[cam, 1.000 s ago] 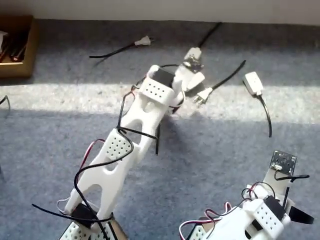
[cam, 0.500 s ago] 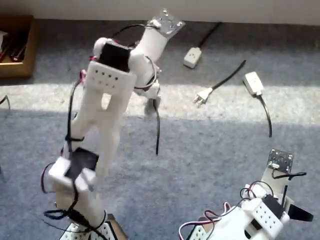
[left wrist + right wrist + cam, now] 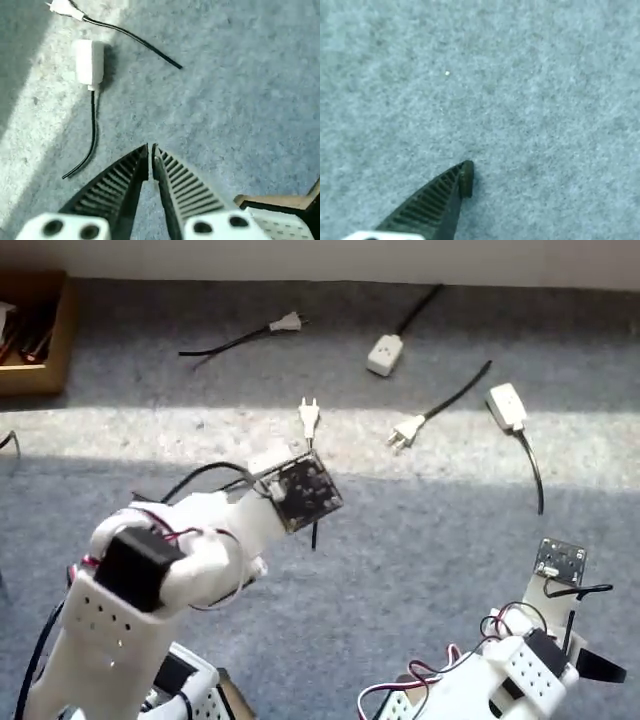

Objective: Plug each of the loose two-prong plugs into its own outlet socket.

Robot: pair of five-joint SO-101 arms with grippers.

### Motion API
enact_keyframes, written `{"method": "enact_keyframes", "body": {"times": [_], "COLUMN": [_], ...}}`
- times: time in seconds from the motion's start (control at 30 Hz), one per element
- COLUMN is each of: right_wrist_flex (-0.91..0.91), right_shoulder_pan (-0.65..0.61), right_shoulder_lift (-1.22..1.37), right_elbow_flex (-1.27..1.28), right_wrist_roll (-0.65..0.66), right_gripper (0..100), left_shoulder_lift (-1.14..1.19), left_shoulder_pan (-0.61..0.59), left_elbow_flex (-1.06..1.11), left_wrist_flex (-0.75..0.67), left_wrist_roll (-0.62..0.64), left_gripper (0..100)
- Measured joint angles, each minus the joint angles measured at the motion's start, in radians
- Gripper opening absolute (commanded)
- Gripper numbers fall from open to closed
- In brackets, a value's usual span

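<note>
Left gripper (image 3: pixel 150 149) hangs over bare carpet (image 3: pixel 240 100) with its jaws drawn almost together, only a slit between them, and nothing held. Seen from above, the left arm (image 3: pixel 170 570) rises from 8 o'clock and folds toward the middle, where its wrist's camera board (image 3: pixel 305 490) faces up. Just past that board at 12 o'clock lies the centre plug (image 3: pixel 308 415), prongs pointing to 12, its black lead running back under the wrist. At 2 o'clock lies the right plug (image 3: pixel 403 432), prongs toward 8, lead stretching out to 2. Farther out at 2 o'clock sits the right socket (image 3: pixel 507 405), near that lead's free end, with its own lead curling to 6. The far socket (image 3: pixel 385 353) sits at 1 o'clock, and the far plug (image 3: pixel 290 322) at 12, its lead trailing to 9. Every plug lies apart from all three sockets. Right gripper (image 3: pixel 466 172) is low over the carpet at 4 o'clock; one finger (image 3: pixel 442 200) shows with nothing against its inner side, so it stands spread and holds nothing. A wooden box (image 3: pixel 30 335) sits at 10 o'clock.
</note>
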Motion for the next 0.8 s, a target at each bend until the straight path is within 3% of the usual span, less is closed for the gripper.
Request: {"method": "enact_keyframes", "body": {"times": [0.07,0.2,0.4,0.63,0.8], "right_wrist_flex": [0.003,0.006,0.006,0.006,0.006], "right_shoulder_pan": [0.0,0.0,0.0,-0.002,-0.002], "right_shoulder_lift": [0.0,0.0,0.0,0.0,0.0], "right_elbow_flex": [0.0,0.0,0.0,0.0,0.0], "right_wrist_roll": [0.0,0.0,0.0,0.0,0.0], "right_gripper": [58.6,58.6,58.6,58.6,58.6], "left_shoulder_lift": [-0.023,0.048,0.39,0.924,1.122], "left_shoulder_pan": [-0.12,-0.302,-0.336,-0.347,-0.348], "left_elbow_flex": [0.107,0.221,0.161,-0.206,-0.359], "left_wrist_flex": [-0.106,-0.358,-0.681,-0.741,-0.747], "left_wrist_roll": [-0.028,-0.04,-0.034,-0.005,-0.005], "left_gripper": [26,23,23,22,22]}}
